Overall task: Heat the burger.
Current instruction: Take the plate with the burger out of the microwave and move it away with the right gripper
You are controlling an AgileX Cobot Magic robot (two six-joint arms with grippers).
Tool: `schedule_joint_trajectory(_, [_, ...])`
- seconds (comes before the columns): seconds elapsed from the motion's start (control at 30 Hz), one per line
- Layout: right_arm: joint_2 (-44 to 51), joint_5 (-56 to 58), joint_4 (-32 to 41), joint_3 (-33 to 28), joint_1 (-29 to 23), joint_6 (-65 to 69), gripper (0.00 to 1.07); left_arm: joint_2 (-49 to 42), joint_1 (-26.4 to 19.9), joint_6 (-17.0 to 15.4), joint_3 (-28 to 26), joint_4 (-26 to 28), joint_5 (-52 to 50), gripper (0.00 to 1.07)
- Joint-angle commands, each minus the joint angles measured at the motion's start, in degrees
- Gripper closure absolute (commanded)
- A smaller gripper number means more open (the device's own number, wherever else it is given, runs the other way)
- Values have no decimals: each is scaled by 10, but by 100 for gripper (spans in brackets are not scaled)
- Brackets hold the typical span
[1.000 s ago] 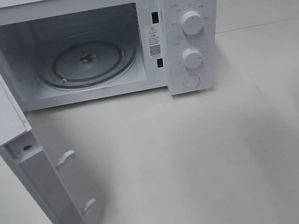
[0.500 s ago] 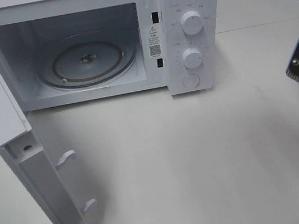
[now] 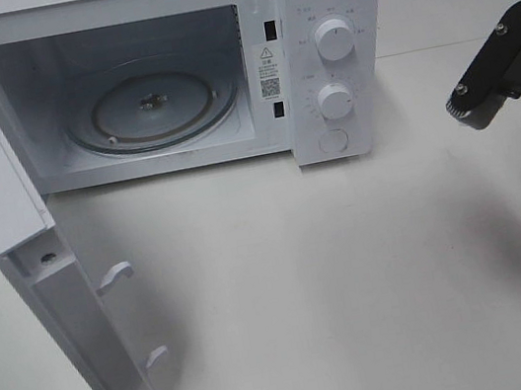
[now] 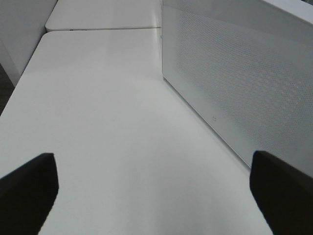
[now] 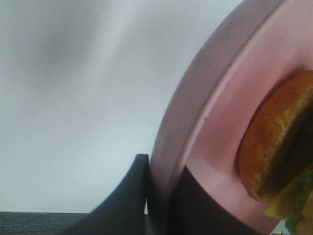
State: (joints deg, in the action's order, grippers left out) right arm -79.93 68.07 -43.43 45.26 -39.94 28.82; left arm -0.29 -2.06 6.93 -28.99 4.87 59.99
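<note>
Right tool (image 5: 161,196), at 3 o'clock of the open microwave (image 3: 171,80), pinches the pink plate (image 5: 215,127) rim bearing the burger (image 5: 274,147); tilt risks sliding; left tool (image 4: 151,196) gapes empty.

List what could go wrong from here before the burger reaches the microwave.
1. The right gripper pinches only the plate's rim, so the plate may tilt or slip out.
2. The burger lies loose on the plate; a tilt could slide it off.
3. The door stands open across the table, and the plate must clear the microwave's control panel on its way in.
</note>
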Motion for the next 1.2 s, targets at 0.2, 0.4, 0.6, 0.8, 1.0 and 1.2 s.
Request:
schedule_joint_trajectory(0.2, [-30, 37, -28, 5, -1, 38, 107, -13, 0, 2, 2, -1, -6, 7])
schedule_joint_trajectory(0.4, [-54, 37, -28, 5, 1, 67, 107, -13, 0, 2, 2, -1, -6, 7])
schedule_joint_trajectory(0.6, [-91, 34, -29, 4, 3, 80, 107, -13, 0, 2, 2, -1, -6, 7])
schedule_joint_trajectory(0.8, [-113, 21, -27, 4, 21, 95, 107, -13, 0, 2, 2, -1, -6, 7])
schedule_joint_trajectory(1.0, [-133, -5, -25, -6, 42, 113, 107, -13, 0, 2, 2, -1, -6, 7])
schedule_joint_trajectory(1.2, [-147, -42, -20, -29, 48, 152, 107, -13, 0, 2, 2, -1, -6, 7])
